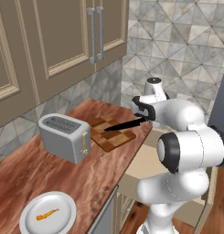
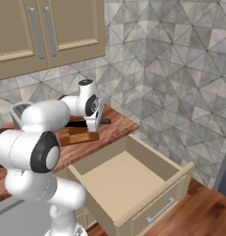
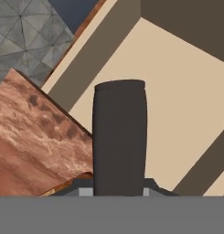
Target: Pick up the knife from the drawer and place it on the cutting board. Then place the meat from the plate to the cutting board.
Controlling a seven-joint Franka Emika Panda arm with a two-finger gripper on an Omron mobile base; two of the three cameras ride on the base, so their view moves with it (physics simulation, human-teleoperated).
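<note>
Gripper (image 1: 145, 119) is clamped on the knife (image 1: 125, 124) at its handle end — the black blade runs out level to the left, its tip hanging above the cutting board (image 1: 111, 133). From the right base camera the knife's dark handle end (image 2: 104, 121) pokes out past the hand, against the countertop, with the board (image 2: 77, 134) partly hidden behind the forearm. In the hand camera the handle (image 3: 119, 137) stands as a dark rounded bar between the jaws, which are narrow around it.

Cutting board lies flat on the reddish-brown countertop (image 1: 49, 173), just beside the silver toaster (image 1: 64, 137) on its right. Whether the knife touches the board cannot be told; it looks slightly above it.

Drawer (image 2: 133, 184) is pulled fully out below the counter — pale interior, bar handle on the front.

Plate (image 1: 48, 213) sits at the near left of the countertop, well apart from the board, toaster between them. Meat (image 1: 47, 214) — a small orange strip — lies near the plate's middle.
</note>
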